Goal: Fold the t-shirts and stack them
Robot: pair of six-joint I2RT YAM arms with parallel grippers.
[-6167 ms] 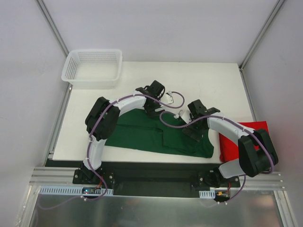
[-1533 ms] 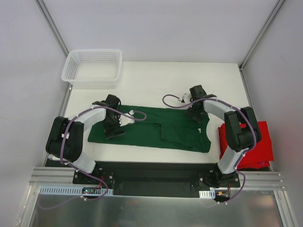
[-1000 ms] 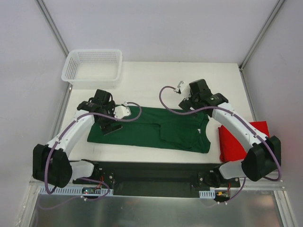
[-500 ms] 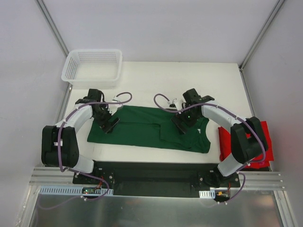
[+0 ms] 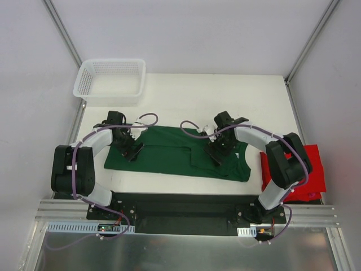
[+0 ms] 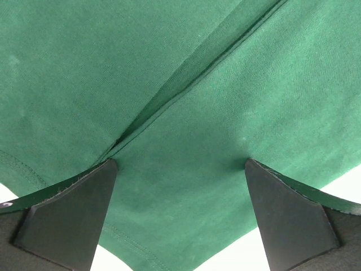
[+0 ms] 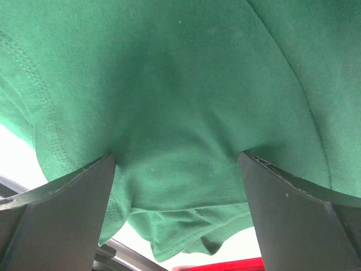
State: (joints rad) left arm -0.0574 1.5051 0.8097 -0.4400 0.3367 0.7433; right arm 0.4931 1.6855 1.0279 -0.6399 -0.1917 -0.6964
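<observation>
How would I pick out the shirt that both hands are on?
On the white table, look along the middle of the near edge. A green shirt lies flat there as a wide strip, with the left hand on its left end and the right hand on its right half. Its dark green sets it apart from the red shirt at the table's right edge.

Right claw (image 7: 176, 157), fingers wide apart, against the green t-shirt (image 7: 169, 73).
</observation>
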